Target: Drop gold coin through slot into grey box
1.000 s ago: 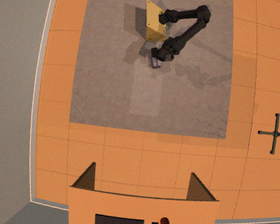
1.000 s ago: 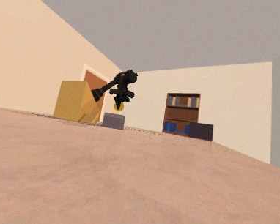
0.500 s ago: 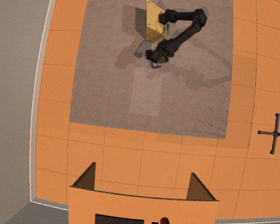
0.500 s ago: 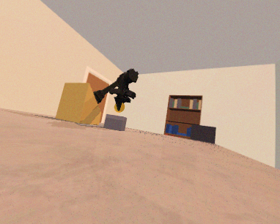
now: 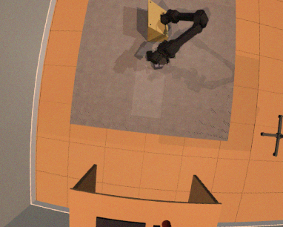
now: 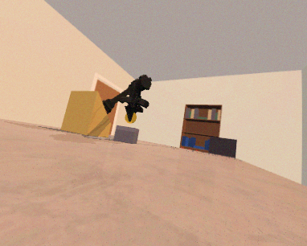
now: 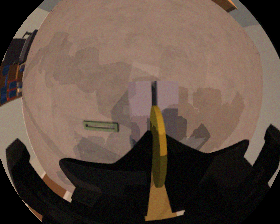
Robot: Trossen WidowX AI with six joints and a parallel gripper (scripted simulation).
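My gripper (image 6: 130, 114) (image 7: 152, 135) is shut on the gold coin (image 6: 133, 119) (image 7: 161, 142), which hangs upright, edge-on in the wrist view. The grey box (image 5: 158, 67) (image 6: 126, 135) (image 7: 139, 99) is below; in the exterior view a small gap shows between the coin and the box's top. In the wrist view the dark slot (image 7: 154, 92) runs up from the coin's far end, nearly in line with it; the coin and fingers hide the rest. The dark-green holder (image 7: 115, 127) is empty, left of the box in the wrist view. The top view shows the box mostly hidden under the arm.
The arm is mounted at a large yellow block (image 5: 155, 24) (image 6: 79, 112), close to the box. A bookcase (image 6: 202, 127) and a dark box (image 6: 226, 148) stand far off at the back. An orange desk (image 5: 146, 209) is at the bottom of the top view.
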